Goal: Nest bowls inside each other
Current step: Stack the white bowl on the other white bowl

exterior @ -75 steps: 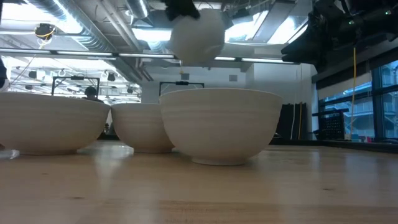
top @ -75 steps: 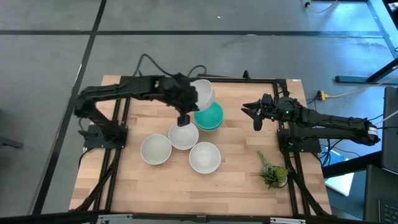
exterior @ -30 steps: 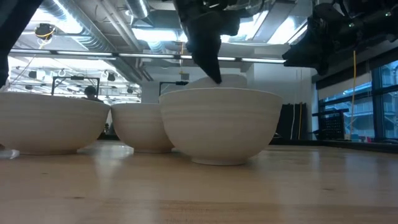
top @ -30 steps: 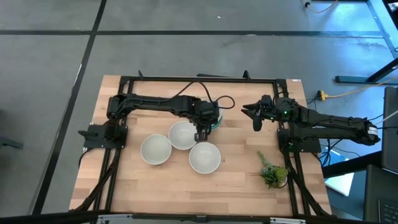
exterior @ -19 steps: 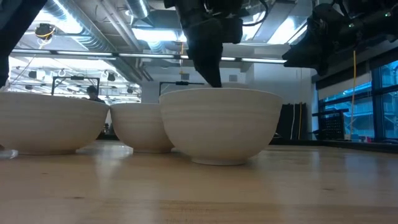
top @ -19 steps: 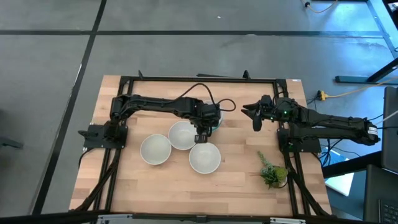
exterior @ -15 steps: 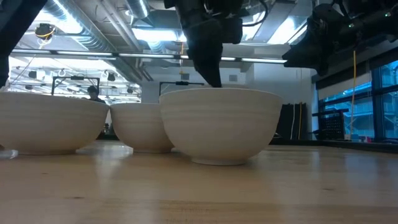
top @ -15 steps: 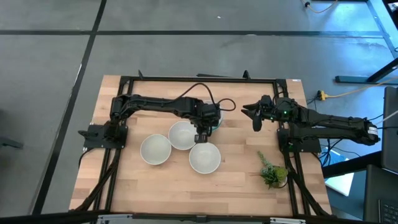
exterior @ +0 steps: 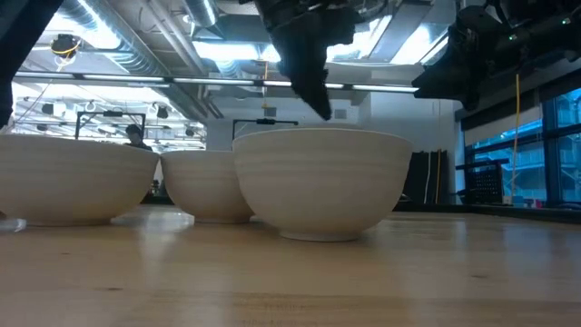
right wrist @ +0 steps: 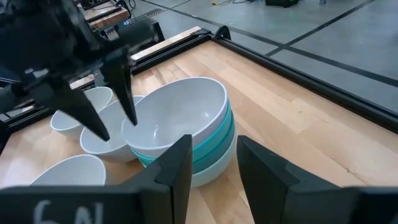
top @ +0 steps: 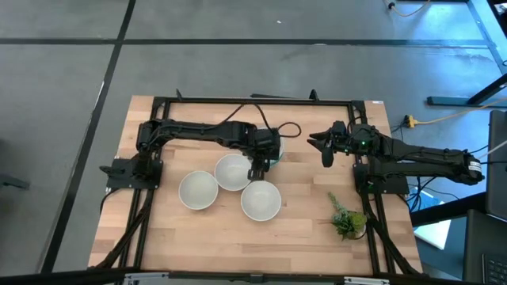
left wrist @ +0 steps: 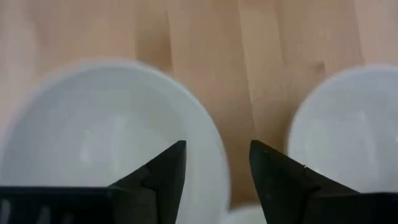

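Wooden plank table [top: 309,229] seen whole only from above, inside a black frame. Left arm reaching from the table's left across to the middle, hiding most of the nested stack in the high view, where only a sliver of turquoise showed beside the wrist. Stack of smooth round bowls [right wrist: 186,134] made out clearly only in the right wrist view: a white bowl on top, turquoise and pale rims below it, lower layers too close-packed to count. Left gripper [right wrist: 104,102] hanging just beside the stack's rim toward the loose bowls, fingers spread apart and holding nothing, apparently clear of the top bowl. Same dark fingers [exterior: 309,73] in the low view hanging above the nearest bowl, the stack itself hidden behind it. Three loose white round bowls on the table in front of the stack: middle one [top: 233,171], left one [top: 198,190], front one [top: 261,199], edges near or touching, contact not certain. Two of them cut off in the left wrist view. Right gripper [top: 325,147] waiting over the table's right side, fingers parted, empty. Small green plant sprig [top: 347,219] near the front right, visible from above only.
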Tool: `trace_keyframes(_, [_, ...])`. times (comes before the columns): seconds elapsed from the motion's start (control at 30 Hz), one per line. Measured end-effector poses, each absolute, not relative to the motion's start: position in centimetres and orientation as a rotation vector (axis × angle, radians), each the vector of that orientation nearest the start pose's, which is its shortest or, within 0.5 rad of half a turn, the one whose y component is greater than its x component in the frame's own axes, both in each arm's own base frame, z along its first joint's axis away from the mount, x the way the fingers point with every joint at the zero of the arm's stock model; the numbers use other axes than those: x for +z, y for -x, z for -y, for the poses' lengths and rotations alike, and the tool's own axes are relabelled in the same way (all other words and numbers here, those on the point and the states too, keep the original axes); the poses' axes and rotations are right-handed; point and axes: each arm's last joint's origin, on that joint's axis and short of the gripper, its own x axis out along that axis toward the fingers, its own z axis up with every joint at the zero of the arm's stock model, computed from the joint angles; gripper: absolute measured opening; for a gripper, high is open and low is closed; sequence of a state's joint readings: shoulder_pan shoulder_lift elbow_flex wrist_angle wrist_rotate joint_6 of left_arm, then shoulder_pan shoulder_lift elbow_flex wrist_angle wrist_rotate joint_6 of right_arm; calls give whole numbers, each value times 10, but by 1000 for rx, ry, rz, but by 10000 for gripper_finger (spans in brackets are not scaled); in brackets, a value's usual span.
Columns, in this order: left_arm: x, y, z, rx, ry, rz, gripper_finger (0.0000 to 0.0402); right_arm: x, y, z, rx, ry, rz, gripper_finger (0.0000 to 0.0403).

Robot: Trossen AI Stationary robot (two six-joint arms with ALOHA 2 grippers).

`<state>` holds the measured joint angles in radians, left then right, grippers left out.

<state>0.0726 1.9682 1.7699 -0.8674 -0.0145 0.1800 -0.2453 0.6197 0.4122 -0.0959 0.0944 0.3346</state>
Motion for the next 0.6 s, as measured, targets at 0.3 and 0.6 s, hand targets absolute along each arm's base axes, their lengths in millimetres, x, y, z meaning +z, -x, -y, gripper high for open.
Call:
trace_keyframes(0.3, [338,-383,-55,-19,-79,-761,170,237,-145,38,-361,-356,-242,129])
trace_keyframes(0.6, [351,-309,-49,17,-74,-613,170,238,-145,37,-331,-358,-232,129])
